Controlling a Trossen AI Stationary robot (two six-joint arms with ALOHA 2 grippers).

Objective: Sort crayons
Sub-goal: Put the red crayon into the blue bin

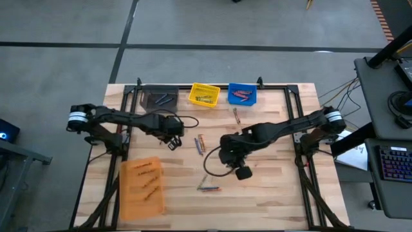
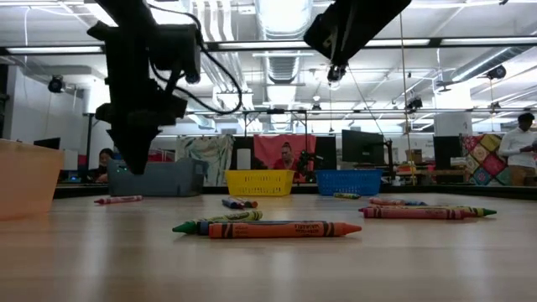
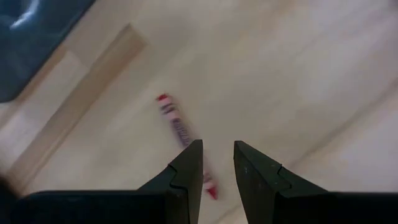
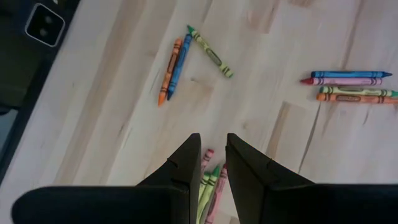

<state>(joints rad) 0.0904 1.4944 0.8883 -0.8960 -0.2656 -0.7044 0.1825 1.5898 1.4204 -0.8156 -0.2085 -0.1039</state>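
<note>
**Both grippers hovering over loose crayons**

Nearest me, the orange bin (image 1: 142,187) is sitting at the near left. My right gripper (image 4: 213,163) is hanging over the table's middle, fingers narrowly parted and holding nothing, above crayons (image 4: 211,183) lying loose. My left gripper (image 3: 217,167) is hovering left of centre, narrowly open and empty, over a red crayon (image 3: 181,133). Farther off, grey (image 1: 159,99), yellow (image 1: 204,94) and blue (image 1: 242,94) bins are lining the far edge
</note>
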